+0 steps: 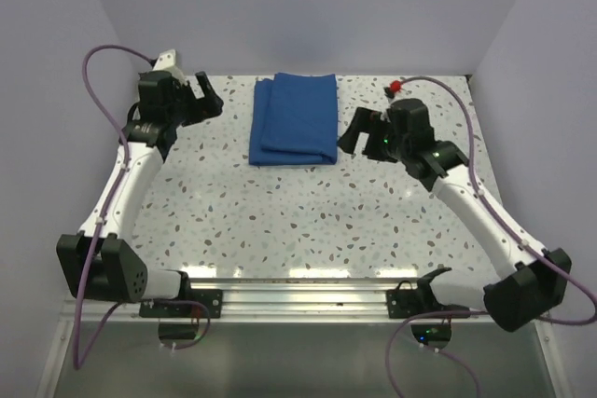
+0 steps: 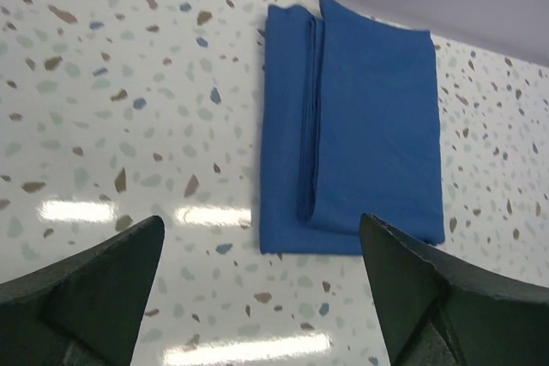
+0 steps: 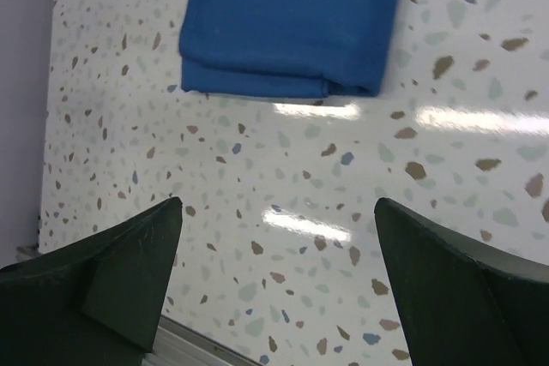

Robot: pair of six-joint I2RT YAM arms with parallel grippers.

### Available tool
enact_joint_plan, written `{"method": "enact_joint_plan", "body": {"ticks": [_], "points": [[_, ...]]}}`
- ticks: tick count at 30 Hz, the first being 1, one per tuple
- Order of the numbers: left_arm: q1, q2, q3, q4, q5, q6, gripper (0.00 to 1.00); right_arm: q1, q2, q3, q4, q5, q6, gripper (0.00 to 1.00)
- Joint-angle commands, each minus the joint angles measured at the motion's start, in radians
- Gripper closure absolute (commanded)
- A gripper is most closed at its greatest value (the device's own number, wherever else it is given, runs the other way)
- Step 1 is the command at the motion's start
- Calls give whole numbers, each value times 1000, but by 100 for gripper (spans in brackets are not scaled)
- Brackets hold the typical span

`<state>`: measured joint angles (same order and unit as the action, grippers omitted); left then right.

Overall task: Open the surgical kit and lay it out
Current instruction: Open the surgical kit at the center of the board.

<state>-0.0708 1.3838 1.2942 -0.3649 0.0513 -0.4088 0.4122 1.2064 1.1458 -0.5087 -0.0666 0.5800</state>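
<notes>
The folded blue wrap (image 1: pixel 294 118) lies flat at the far middle of the counter (image 1: pixel 280 212), untouched, while the left fingers (image 2: pixel 94 289) and right fingers (image 3: pixel 455 280) hang spread wide and empty on either side, seemingly poised to start unfolding it.

White along left arm (image 1: pixel 126 184) and right arm (image 1: pixel 480 216), black at joints and bases. Strung with purple cables (image 1: pixel 87 67). Tipped with dark wedge-shaped fingers (image 2: pixel 94 289).
</notes>
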Motion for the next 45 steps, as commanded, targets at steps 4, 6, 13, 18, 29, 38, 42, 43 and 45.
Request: {"method": "enact_joint_plan", "body": {"ticks": [4, 6, 13, 18, 29, 38, 42, 43, 45], "points": [[-29, -277, -277, 12, 142, -137, 0, 211, 354, 476, -167, 111, -72, 2], [-29, -368, -295, -41, 90, -151, 0, 247, 529, 659, -273, 134, -77, 2], [-50, -480, -317, -195, 30, -169, 3, 310, 999, 1193, -493, 267, -94, 4], [-50, -545, -329, -247, 85, -188, 7, 320, 1221, 1437, -515, 275, -63, 5], [-50, -678, -366, -371, -80, -156, 7, 332, 1433, 1476, -381, 284, -40, 10], [-50, -634, -363, -356, -99, -188, 8, 343, 1454, 1433, -378, 312, -97, 82], [-50, -579, -363, -292, -93, -186, 10, 339, 1305, 1350, -360, 343, -117, 100], [-50, -565, -358, -275, -91, -176, 10, 338, 1268, 1333, -353, 356, -127, 100], [-52, -502, -317, -240, -94, -144, 10, 318, 1161, 1274, -349, 396, -128, 100]]}}
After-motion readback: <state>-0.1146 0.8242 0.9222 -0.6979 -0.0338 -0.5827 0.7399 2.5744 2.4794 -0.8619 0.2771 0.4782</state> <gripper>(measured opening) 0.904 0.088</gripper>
